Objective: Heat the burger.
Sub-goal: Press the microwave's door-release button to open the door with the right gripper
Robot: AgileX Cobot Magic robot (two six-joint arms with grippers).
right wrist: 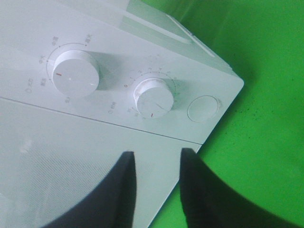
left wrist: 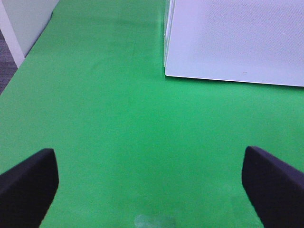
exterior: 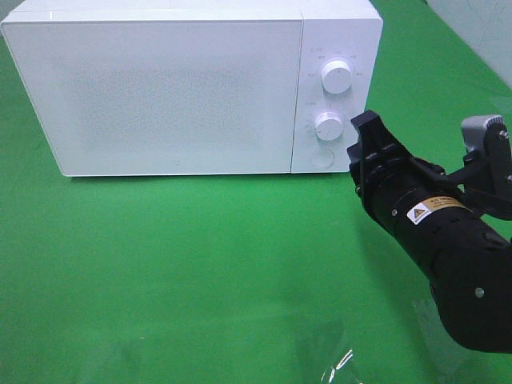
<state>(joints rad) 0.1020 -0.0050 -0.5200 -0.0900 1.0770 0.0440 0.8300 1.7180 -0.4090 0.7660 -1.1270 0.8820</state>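
One microwave (exterior: 160, 88) is seen on the green desk (exterior: 200, 264), and its door is shut. The door is white and not transparent, so what is inside cannot be told. The burger is not seen in any of the three views, and where it is cannot be told.

On the panel at the right side of the microwave, two knobs are counted, an upper knob (exterior: 337, 78) and a lower knob (exterior: 328, 126). Below them one round button (exterior: 322, 156) is placed.

Two end effectors are counted. The right end effector (right wrist: 154, 159) is held up in front of the panel, near the lower knob and the button. Its fingers (right wrist: 121, 190) are set narrow, with a small gap between them, and nothing is held in this gap. Whether the panel is touched cannot be told.

The left end effector (left wrist: 152, 190) is held high over the bare desk, well apart from the left corner of the microwave. Its fingers (left wrist: 28, 185) are spread wide, and nothing is held between them.
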